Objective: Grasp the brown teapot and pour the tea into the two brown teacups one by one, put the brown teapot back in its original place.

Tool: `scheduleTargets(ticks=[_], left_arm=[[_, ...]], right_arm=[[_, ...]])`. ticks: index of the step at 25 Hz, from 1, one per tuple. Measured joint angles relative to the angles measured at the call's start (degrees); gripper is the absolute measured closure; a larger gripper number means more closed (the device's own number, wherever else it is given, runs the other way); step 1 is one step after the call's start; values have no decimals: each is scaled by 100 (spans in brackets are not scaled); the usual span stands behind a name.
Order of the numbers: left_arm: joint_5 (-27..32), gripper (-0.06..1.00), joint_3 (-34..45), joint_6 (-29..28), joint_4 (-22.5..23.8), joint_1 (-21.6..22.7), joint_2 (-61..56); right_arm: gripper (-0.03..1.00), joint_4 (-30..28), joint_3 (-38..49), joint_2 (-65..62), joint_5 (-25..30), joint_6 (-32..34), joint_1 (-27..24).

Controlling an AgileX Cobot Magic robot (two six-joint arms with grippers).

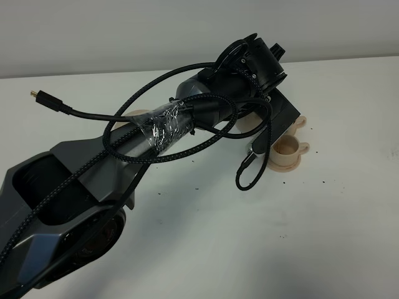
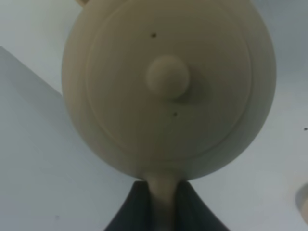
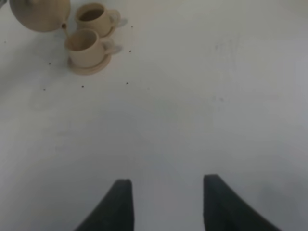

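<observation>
Squat tan ceramic teapot (image 2: 168, 82), handle (image 2: 163, 197) clamped in my left fingers (image 2: 127, 211); overtilt could miss near tan cup; right fingers (image 3: 115, 207) apart.

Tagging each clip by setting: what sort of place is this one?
Likely a lab test bench, not a kitchen: a white table against a plain wall, a robot arm with taped cables, and just a teapot and two cups.

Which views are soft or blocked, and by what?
Left wrist: the brown teapot fills the frame, blurred throughout, too close to focus. Right wrist: mildly soft, even light; near teacup and far teacup small, with faint shadows. Exterior high: sharpest, flat light, but the left arm and its cables hide most of the teapot and far teacup.
</observation>
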Motion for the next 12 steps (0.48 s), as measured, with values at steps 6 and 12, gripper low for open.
scheduleTargets(ticks=[6,12], left_arm=[[-130,82,0,124,27,0,39],[-184,82,0,130,141,0,142]], right_arm=[[62,0,0,0,0,1,0],[62,0,0,0,0,1,0]])
